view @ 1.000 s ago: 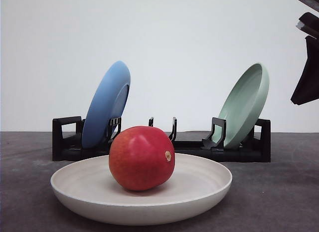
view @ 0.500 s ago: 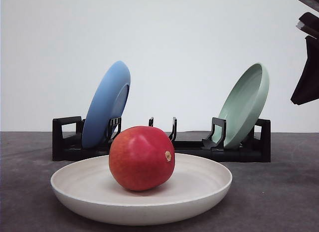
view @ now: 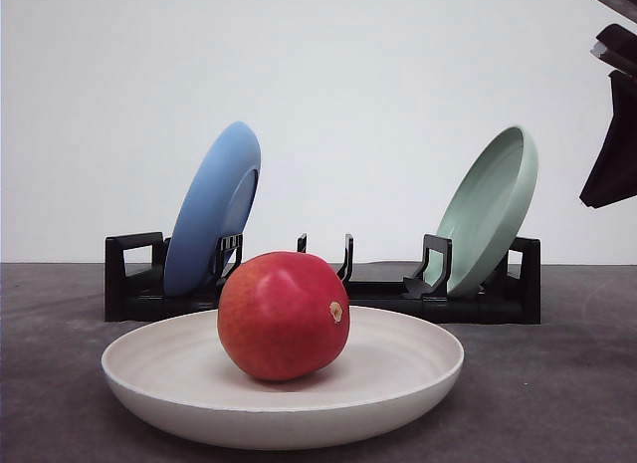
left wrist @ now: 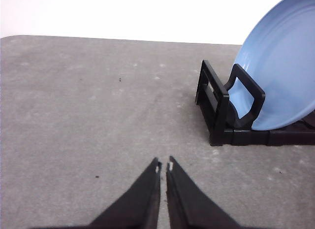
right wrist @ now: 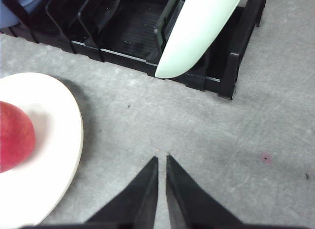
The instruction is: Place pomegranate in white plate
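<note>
In the front view, a glossy red, roundish pomegranate (view: 283,315) with a small tan stem nub sat in the middle of a wide, shallow, cream-white matte plate (view: 418,381), which rested on the grey bench (view: 557,383) near its front edge. Behind the plate, toward the back edge of the bench, a long black plastic dish rack (view: 129,279) held a blue round plate (view: 212,206) leaning at its left end and a pale green round plate (view: 488,207) leaning at its right end. The dark right arm (view: 612,164) hung high at the right side, well apart from the fruit. In the left wrist view, the left gripper (left wrist: 163,168) hovered over bare bench, its black fingers drawn nearly together with nothing between them, beside the rack's blue-plate end. In the right wrist view, the right gripper (right wrist: 162,160) likewise had its fingers almost touching and empty, above the bench to the right of the white plate.
</note>
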`<state>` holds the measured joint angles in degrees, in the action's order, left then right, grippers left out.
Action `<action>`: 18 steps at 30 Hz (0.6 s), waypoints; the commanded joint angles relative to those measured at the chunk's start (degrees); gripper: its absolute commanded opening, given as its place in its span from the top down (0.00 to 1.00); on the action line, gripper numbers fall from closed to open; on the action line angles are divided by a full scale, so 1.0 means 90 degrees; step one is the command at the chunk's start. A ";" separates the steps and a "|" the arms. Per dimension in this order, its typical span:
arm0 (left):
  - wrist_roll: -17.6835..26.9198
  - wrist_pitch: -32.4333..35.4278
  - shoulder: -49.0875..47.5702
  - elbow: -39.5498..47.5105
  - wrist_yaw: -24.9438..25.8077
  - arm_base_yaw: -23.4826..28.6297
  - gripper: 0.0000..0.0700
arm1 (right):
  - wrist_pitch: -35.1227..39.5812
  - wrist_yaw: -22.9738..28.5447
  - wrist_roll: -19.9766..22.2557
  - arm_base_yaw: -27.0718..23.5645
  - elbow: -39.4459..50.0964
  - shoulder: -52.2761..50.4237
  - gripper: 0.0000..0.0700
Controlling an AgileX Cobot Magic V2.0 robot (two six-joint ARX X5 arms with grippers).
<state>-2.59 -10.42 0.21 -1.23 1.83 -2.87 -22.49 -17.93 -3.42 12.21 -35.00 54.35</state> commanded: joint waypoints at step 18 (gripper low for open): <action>0.0020 -0.0031 -0.0002 0.0058 0.0009 -0.0003 1.00 | 0.0312 0.0108 0.1004 -0.0011 -0.0005 -0.0236 0.97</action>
<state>-2.59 -10.42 0.21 -1.23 1.83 -2.87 -20.36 -17.38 1.47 12.01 -34.99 52.48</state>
